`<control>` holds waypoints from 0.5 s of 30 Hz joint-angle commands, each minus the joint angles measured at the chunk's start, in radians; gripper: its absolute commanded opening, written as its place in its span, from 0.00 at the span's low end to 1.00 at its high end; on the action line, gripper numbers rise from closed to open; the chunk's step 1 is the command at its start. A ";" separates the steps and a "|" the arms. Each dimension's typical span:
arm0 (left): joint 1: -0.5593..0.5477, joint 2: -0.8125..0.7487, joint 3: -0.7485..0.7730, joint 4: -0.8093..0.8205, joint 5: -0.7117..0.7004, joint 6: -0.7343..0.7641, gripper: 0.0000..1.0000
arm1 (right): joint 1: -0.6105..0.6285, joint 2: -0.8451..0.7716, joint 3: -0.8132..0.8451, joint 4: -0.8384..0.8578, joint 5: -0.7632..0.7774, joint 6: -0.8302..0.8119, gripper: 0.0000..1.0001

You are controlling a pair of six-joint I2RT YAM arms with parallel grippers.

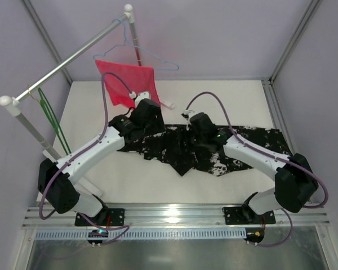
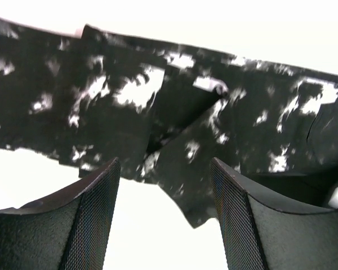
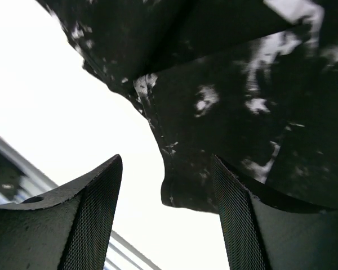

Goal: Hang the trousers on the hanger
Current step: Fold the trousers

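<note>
The trousers [image 1: 242, 147], black with white splotches, lie rumpled and flat across the middle and right of the white table. My left gripper [image 1: 148, 119] hovers over their left end. In the left wrist view the left gripper [image 2: 164, 164] is open, and the trousers [image 2: 174, 112] lie below and beyond its fingers. My right gripper [image 1: 201, 132] is over the middle of the cloth. In its own view the right gripper [image 3: 167, 160] is open above a folded edge of the trousers [image 3: 225, 107]. The green hanger [image 1: 52, 122] hangs from the rail at the left.
A pale blue wire hanger [image 1: 142, 52] on the slanted rail [image 1: 73, 59] carries a red mesh cloth [image 1: 127, 81] at the back. White rail posts [image 1: 31, 129] stand at the left and back. Enclosure walls ring the white table [image 1: 152, 183].
</note>
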 commanded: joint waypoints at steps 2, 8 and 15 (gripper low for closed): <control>0.033 -0.028 -0.047 -0.086 0.092 0.006 0.66 | 0.155 0.113 0.050 -0.003 0.188 -0.114 0.65; 0.116 -0.022 -0.131 -0.054 0.178 -0.004 0.66 | 0.304 0.230 0.020 0.023 0.381 -0.128 0.64; 0.270 0.021 -0.197 -0.028 0.281 -0.034 0.65 | 0.358 0.346 0.050 -0.007 0.492 -0.110 0.61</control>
